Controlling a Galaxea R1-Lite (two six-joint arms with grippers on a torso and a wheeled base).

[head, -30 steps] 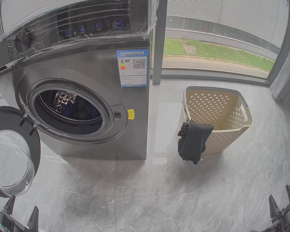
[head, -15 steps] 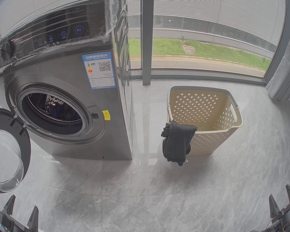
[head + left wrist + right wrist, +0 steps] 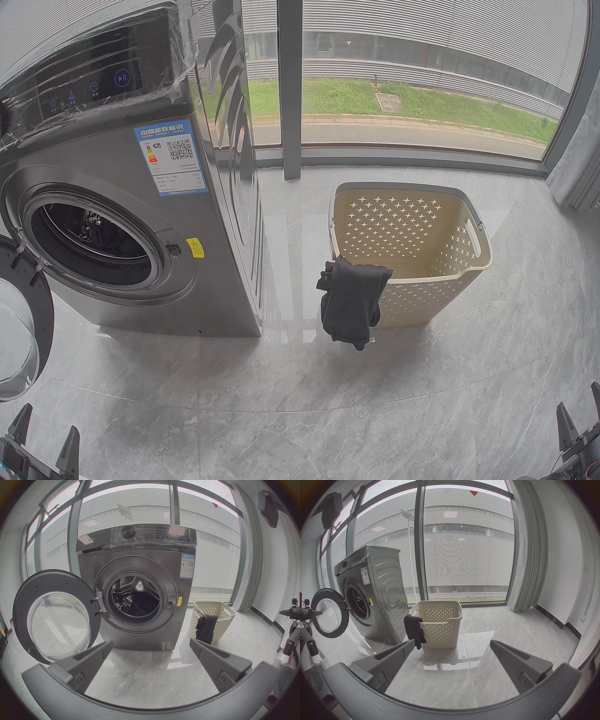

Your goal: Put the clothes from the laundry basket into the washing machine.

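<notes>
A cream laundry basket (image 3: 437,215) stands on the floor right of the grey washing machine (image 3: 206,250). A dark garment (image 3: 350,300) hangs over the basket's near left rim. The machine's round door (image 3: 22,325) is swung open to the left, and dark clothes (image 3: 137,603) lie inside the drum. My left gripper (image 3: 44,434) is open at the bottom left of the head view, far from the basket. My right gripper (image 3: 578,412) is open at the bottom right. The wrist views show the basket (image 3: 440,623), the garment (image 3: 414,630) and both open grippers (image 3: 150,655) (image 3: 450,655).
Grey tiled floor (image 3: 350,412) stretches between me and the basket. A large window (image 3: 406,81) with a vertical post (image 3: 289,87) runs behind. A curtain (image 3: 578,169) hangs at the far right.
The head view has swung right: machine and basket have shifted left in the picture. Neither gripper has moved in the frame, and the garment hangs as before.
</notes>
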